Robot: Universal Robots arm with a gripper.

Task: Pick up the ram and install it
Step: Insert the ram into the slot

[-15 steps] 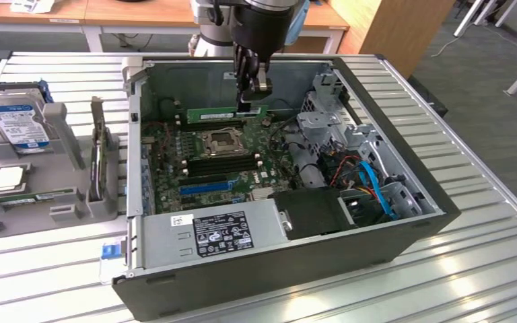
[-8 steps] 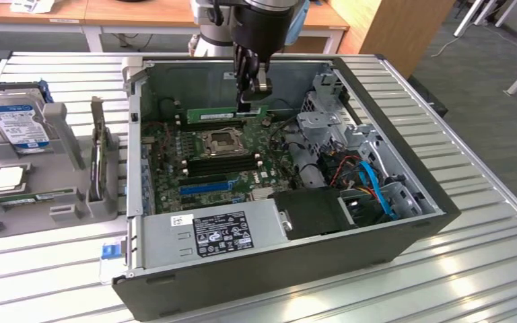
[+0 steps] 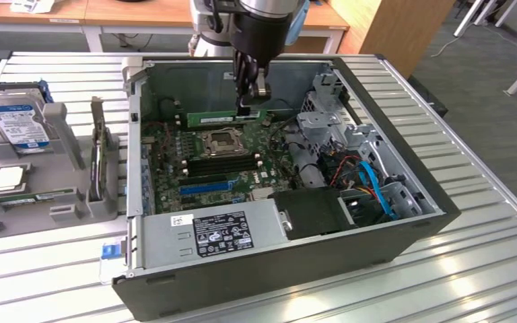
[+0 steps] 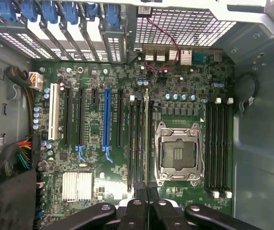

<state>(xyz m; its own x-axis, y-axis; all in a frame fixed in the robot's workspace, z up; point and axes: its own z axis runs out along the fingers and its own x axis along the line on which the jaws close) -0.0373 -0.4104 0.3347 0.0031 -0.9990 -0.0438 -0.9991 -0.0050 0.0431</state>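
The ram [image 3: 218,119] is a long green stick held level above the motherboard [image 3: 164,145] inside the open computer case. My gripper [image 3: 251,102] is shut on its right end, reaching down from above. In the wrist view the ram [image 4: 147,134] shows edge-on as a thin line running out from my gripper [image 4: 147,211]. There it lies over the black memory slots [image 4: 137,143] beside the empty processor socket [image 4: 177,153], along the slot nearest the socket. In the exterior view those memory slots [image 3: 218,165] lie on the near side of the processor socket [image 3: 221,141].
More memory slots [image 4: 218,143] lie on the socket's other side. A power supply [image 3: 213,232] and blue cables [image 3: 375,188] fill the case's near side. At the exterior view's left a grey holder [image 3: 25,202] carries a hard drive [image 3: 16,124], a processor chip [image 3: 7,178] and an upright card [image 3: 97,161].
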